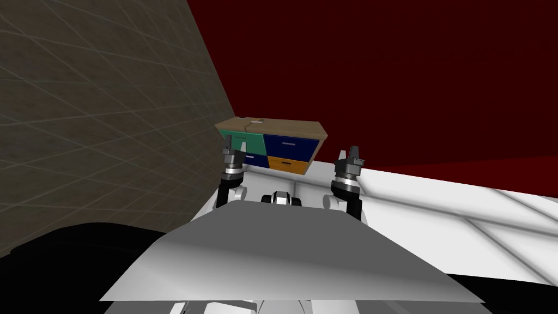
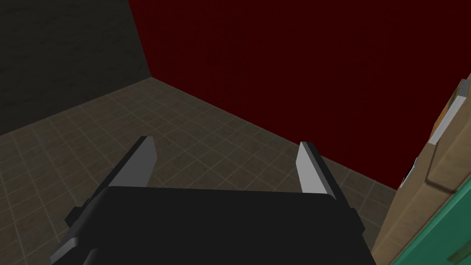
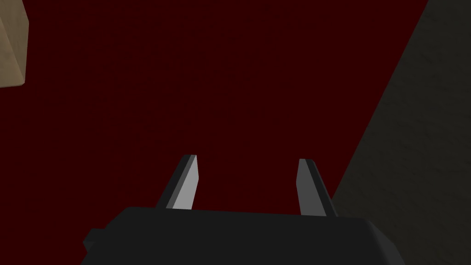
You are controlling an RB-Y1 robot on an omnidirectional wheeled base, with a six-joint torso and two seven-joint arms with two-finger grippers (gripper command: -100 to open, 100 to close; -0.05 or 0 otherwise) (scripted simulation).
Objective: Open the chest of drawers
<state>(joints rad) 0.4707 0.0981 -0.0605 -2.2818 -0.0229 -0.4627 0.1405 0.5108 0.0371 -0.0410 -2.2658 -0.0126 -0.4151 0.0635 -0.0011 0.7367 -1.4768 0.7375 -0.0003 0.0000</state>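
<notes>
A: Roughly, the approach step. The chest of drawers (image 1: 283, 128) stands ahead and its drawers look shut. The left gripper (image 2: 226, 141) is just beside the chest's green drawer (image 1: 249, 143), the right gripper (image 3: 248, 158) off its other end. Both sets of fingers are wide apart, holding nothing.
B: Next?
A: Probably swing the left fingers onto a handle (image 1: 289, 144), then pull. No readable writing.

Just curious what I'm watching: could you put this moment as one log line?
chest of drawers: ahead, drawers look shut | left gripper: open, empty, beside chest | right gripper: open, empty
</notes>
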